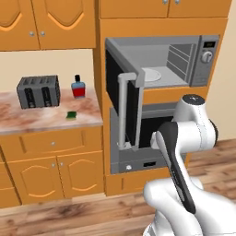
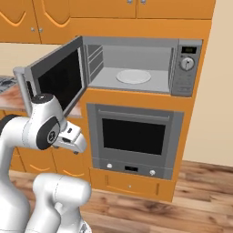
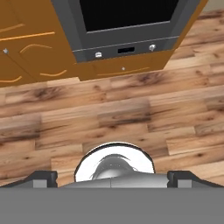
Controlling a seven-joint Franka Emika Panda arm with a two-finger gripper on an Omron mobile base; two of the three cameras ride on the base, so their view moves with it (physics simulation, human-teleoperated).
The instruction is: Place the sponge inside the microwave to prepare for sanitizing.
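Marble counter [image 1: 41, 120] is leaving your sponge [image 1: 71, 115] room near its front edge; microwave [image 2: 136, 66] door is hanging open; your gripper [image 3: 112, 177] is pointing floorward, fingers spread wide, holding nothing.

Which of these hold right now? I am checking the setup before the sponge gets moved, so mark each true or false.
1. The microwave door stands open. True.
2. The sponge lies inside the microwave. False: it lies on the counter, in front of the bottle.
3. The toaster stands left of the bottle. True.
4. The tool grips the sponge. False: its jaws stand wide apart, holding nothing, facing the wooden floor.
5. The oven sits below the microwave. True.
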